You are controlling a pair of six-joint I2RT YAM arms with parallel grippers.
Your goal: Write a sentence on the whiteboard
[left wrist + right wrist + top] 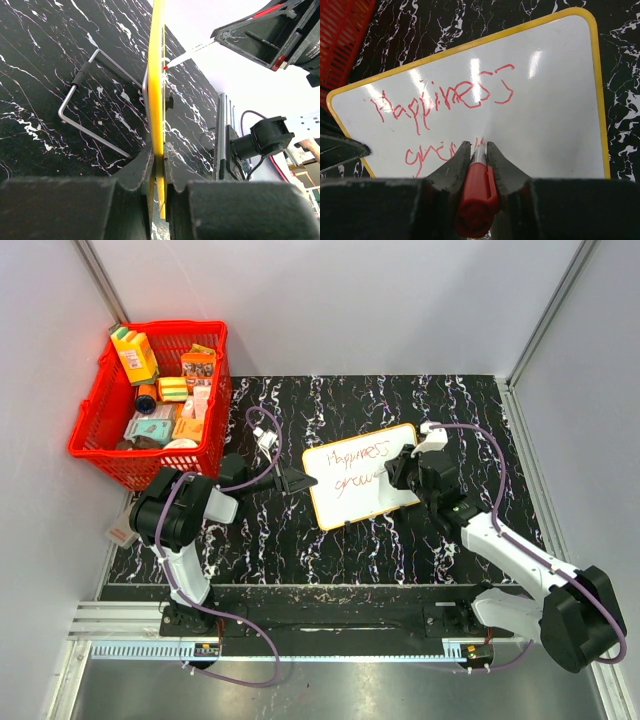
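– Left pincer (297, 480), seen from above, was clamped on the left edge of the whiteboard (345, 512), which lay mid-table. The right pincer (400, 472) worked at its right side.
– What was the risk?
– Had that left grip slipped, the board could have swivelled and spoiled the sentence (360, 468).
– And the left wrist view?
– Its jaws pinched the yellow rim edge-on. The writing face was hidden, and a wire stand (82, 100) showed beside it.
– And the right wrist view?
– Its jaws were shut round the red marker (477, 185), tip at the second line. They covered that word's end, so it was unreadable. Too much pressure might have skidded the tip.
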